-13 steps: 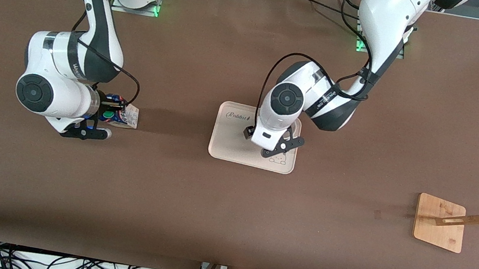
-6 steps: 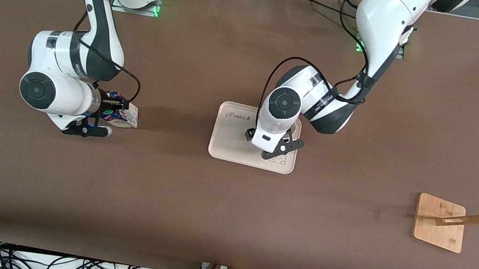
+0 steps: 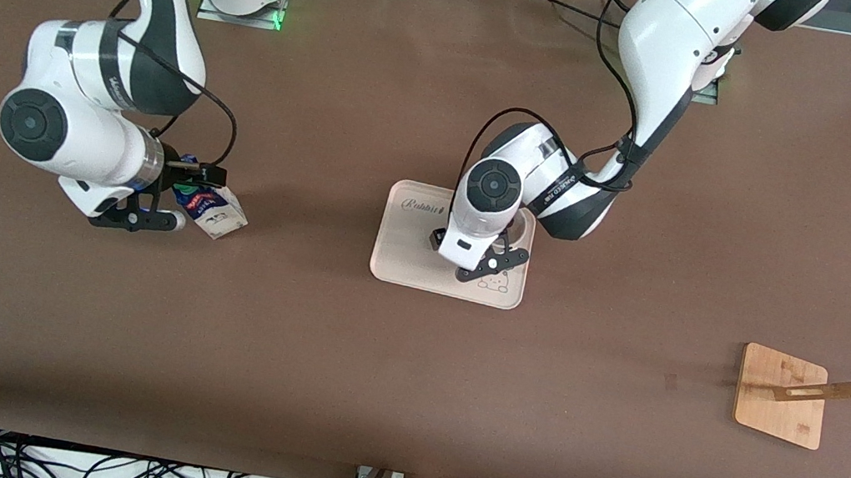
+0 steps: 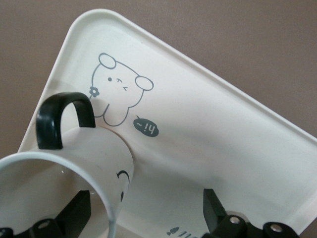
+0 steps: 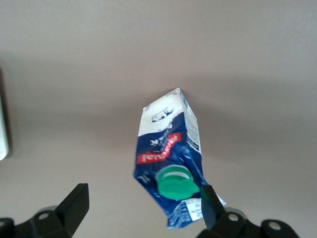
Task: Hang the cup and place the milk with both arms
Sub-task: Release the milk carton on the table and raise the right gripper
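From the high front camera, the brown table point(image 3: 403, 387) carries a cream tray point(image 3: 402, 257) near its middle, printed with a small cartoon animal and some script. The left arm reaches down from its base so that the left gripper point(image 3: 485, 265) hangs low over the tray; the arm hides the cup in this view. Toward the right arm's end of the table, the right gripper point(image 3: 142, 218) hangs high beside the milk point(image 3: 214, 212), which stands on the tabletop, its blue and white body at an angle. At the left arm's end, nearer the front camera than the tray, stands a wooden rack point(image 3: 782, 395) on a square base, with thin pegs sticking out from its post.

Through the left wrist camera, the cup point(image 4: 74, 183) stands upright on the tray point(image 4: 237, 134), its open mouth toward the lens and its black loop handle point(image 4: 62, 119) pointing up in the view. One of the fingers point(image 4: 74, 213) of the left gripper point(image 4: 146, 210) shows inside the cup's mouth and the other outside its wall; they stand spread wide, not pinching the rim.

Through the right wrist camera, the milk point(image 5: 171, 168) stands on the bare table with its green cap point(image 5: 176, 186) facing the lens. The right gripper point(image 5: 143, 208) has its fingers point(image 5: 74, 206) parted wide; one fingertip sits just beside the carton's capped end, and nothing is gripped.
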Tool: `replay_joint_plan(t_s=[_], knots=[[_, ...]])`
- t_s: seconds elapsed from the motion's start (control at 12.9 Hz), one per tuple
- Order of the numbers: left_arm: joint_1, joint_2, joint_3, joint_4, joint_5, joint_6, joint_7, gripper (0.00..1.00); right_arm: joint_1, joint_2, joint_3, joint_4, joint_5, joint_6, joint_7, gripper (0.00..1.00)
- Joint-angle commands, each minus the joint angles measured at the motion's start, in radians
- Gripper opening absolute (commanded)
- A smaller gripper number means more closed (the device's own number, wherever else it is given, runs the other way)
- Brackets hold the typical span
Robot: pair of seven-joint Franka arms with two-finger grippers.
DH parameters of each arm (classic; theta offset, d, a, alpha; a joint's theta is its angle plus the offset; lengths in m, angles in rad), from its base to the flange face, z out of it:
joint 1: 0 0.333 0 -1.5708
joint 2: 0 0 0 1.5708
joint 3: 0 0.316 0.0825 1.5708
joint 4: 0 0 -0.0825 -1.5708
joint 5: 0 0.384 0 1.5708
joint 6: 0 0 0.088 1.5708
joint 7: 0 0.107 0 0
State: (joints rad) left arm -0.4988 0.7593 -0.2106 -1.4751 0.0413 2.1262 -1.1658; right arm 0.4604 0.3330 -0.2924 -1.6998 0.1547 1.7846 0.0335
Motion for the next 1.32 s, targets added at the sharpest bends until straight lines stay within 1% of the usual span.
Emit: replay_joint_plan(t_s=[0.0,0.08,0.16,0.23,0.47,0.62,0.7,0.78,0.93,1.01,1.17,1.24], knots=[[-0.006,0.001,-0.009,-0.013,0.022,0.017,-0.009,1.0,0.004,-0.037,-0.005,0.034,0.002,-0.063,0.0,1.0],[-0.006,0.006,-0.012,-0.013,0.022,0.018,-0.008,0.63,0.004,-0.037,-0.007,0.07,-0.007,-0.1,-0.003,1.0],[-0.006,0.008,-0.012,-0.013,0.022,0.021,-0.011,0.28,0.004,-0.038,-0.016,0.104,-0.009,-0.135,-0.006,1.0],[-0.006,0.006,-0.013,-0.013,0.022,0.02,-0.023,0.0,0.004,-0.049,-0.034,0.13,-0.009,-0.16,-0.013,1.0],[0.012,-0.003,-0.02,-0.005,0.016,0.017,-0.037,0.0,0.004,-0.155,-0.065,0.128,-0.01,-0.174,-0.018,1.0],[0.029,-0.003,-0.018,-0.004,0.017,0.014,-0.028,0.0,0.006,-0.207,-0.068,0.127,-0.015,-0.218,-0.015,1.0],[0.031,-0.005,-0.018,-0.002,0.019,0.014,-0.028,0.0,0.006,-0.224,-0.068,0.124,-0.032,-0.229,-0.015,1.0],[0.031,-0.009,-0.013,-0.001,0.02,0.014,-0.028,0.0,0.006,-0.257,-0.068,0.099,-0.055,-0.234,-0.017,1.0],[0.031,-0.02,-0.009,-0.001,0.041,0.009,-0.026,0.0,0.006,-0.354,-0.068,0.014,-0.116,-0.215,-0.024,1.0],[0.029,-0.038,-0.012,-0.001,0.077,0.002,-0.026,0.0,0.007,-0.376,-0.068,-0.006,-0.121,-0.211,-0.026,1.0],[0.017,-0.092,-0.01,0.004,0.109,-0.064,-0.026,0.0,0.004,-0.376,-0.062,-0.004,-0.148,-0.209,-0.036,1.0],[0.006,-0.121,-0.009,0.019,0.171,-0.072,-0.026,0.0,-0.032,-0.374,-0.038,-0.004,-0.156,-0.202,-0.056,1.0]])
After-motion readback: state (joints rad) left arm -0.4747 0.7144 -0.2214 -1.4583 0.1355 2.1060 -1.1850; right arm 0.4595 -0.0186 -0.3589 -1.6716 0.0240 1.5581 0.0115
